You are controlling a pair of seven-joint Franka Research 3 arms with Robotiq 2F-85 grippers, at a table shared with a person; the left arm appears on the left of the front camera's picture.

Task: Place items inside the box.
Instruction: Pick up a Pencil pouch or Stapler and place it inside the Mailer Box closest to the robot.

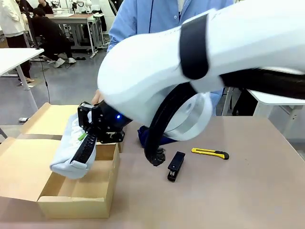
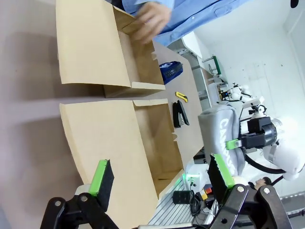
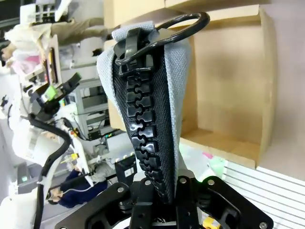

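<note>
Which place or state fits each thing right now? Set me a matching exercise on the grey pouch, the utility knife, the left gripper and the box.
Things:
1. grey zip pouch
2. utility knife
3. left gripper
4. box

Places or states:
A. open, holding nothing
B. lying on the table near the black stapler
C. flaps spread open
D. clamped in the right gripper, over the box

Pairs: 1-D, 2-B, 3-A, 4-C

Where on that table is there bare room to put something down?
The table is bare right of the utility knife and along the near edge, right of the box and in front of the stapler. It is crowded over the box, where the right gripper holds the grey pouch.
</note>
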